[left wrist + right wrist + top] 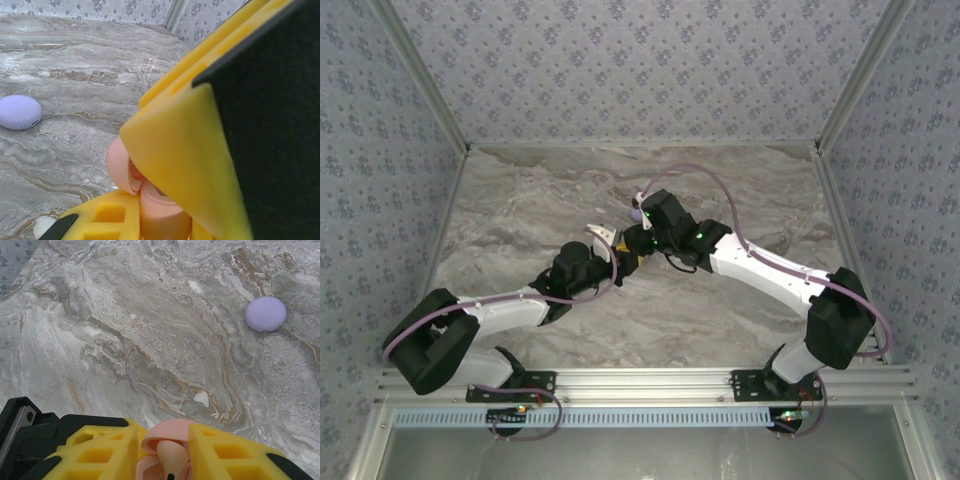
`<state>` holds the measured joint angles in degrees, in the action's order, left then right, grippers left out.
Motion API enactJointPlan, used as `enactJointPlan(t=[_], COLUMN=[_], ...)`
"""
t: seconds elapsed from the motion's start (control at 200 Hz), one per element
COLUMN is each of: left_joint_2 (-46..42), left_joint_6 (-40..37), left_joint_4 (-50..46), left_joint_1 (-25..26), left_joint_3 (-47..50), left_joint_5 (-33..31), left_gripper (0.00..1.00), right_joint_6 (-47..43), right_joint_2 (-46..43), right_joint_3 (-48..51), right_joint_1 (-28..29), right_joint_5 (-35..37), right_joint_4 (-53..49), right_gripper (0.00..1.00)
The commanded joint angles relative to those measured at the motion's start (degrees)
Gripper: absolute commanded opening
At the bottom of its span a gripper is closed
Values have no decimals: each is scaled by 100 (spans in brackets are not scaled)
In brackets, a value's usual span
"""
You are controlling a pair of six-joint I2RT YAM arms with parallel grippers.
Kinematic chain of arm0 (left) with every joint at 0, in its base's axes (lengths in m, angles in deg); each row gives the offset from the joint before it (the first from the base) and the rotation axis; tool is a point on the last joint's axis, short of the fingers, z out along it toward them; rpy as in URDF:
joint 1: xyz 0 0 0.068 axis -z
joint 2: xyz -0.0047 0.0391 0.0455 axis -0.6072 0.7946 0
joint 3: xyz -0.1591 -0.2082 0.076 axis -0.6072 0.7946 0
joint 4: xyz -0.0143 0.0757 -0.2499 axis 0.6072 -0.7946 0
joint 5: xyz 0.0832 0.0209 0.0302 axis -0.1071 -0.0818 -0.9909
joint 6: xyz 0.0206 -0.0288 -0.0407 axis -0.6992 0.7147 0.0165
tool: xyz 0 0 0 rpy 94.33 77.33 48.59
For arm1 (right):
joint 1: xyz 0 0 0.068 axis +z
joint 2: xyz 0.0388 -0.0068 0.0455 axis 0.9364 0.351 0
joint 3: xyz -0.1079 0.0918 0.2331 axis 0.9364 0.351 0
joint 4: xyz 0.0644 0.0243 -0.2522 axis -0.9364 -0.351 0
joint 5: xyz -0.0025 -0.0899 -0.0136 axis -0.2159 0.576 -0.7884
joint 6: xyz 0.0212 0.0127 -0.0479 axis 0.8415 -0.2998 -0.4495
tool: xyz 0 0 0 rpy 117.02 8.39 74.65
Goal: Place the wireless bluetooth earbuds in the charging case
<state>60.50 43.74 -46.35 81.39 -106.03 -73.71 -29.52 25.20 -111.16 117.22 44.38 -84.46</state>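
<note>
Your left fingers (pixel 175 165) are clamped on the open pink charging case (pixel 122 165), above the desk (pixel 125 340). At six o'clock in the right wrist view, the right fingers (pixel 225 455) flank a pale pink earbud (pixel 172 455) at the case mouth. They are opening around it. A lilac case (pixel 265 314) lies shut at two o'clock.

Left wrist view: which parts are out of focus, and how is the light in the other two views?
Left wrist view: the yellow finger near the lens is heavily blurred, the pink case soft, the lilac case and marble table sharper. Right wrist view: marble crisp, light even, no hard shadows. Top external view: soft diffuse light, no glare.
</note>
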Motion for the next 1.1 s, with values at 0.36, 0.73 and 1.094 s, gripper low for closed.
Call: enactJointPlan(t=[0.36,0.73,1.094], left_joint_2=[-235,-448,-533], left_joint_6=[-526,-1439,-1454], left_joint_4=[-47,-87,-148], left_joint_1=[63,89,82], left_joint_3=[-142,35,9], left_joint_5=[48,237,198], left_gripper=[19,17,16], right_joint_6=[-56,-218,-257], right_joint_2=[-263,-635,-618], right_joint_3=[-225,-248,-186], right_joint_1=[23,-99,-119], right_joint_5=[180,-246,-387], right_joint_4=[-279,-528,-637], right_gripper=[35,32,24])
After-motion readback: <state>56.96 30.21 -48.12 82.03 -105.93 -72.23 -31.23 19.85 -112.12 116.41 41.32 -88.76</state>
